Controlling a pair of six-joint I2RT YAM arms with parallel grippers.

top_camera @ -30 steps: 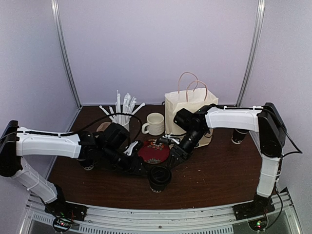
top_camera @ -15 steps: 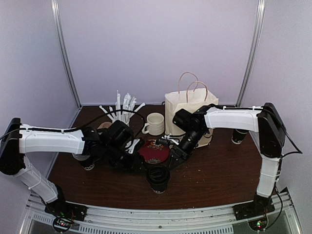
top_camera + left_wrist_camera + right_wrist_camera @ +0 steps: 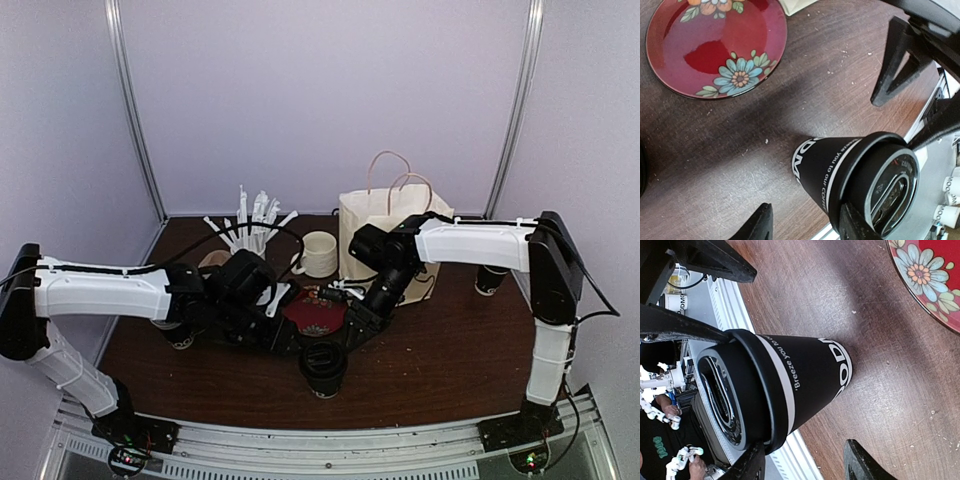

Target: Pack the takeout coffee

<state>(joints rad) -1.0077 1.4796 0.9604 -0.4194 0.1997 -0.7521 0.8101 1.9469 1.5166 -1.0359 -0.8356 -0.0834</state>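
Observation:
One takeout coffee cup (image 3: 324, 367), black with a black lid and white lettering, stands upright near the table's front middle. My left gripper (image 3: 289, 342) is low at its left, and my right gripper (image 3: 353, 327) is low at its upper right. In the left wrist view the cup (image 3: 837, 167) is just beyond the open left gripper (image 3: 807, 227), and its lid rim is beside one finger. The right wrist view shows the cup (image 3: 800, 375) ahead of the open right gripper (image 3: 805, 465). A second black cup (image 3: 490, 280) stands at the far right. Neither gripper holds anything.
A cream paper bag (image 3: 385, 222) with handles stands at the back, behind the right arm. A cream mug (image 3: 320, 253), a white cup of straws (image 3: 255, 237) and a red flowered plate (image 3: 318, 312) lie behind the grippers. The table's front edge (image 3: 330, 415) is close to the cup.
My left arm has moved slightly, turning its gripper a little. The right arm has barely moved. Both grippers stay open.

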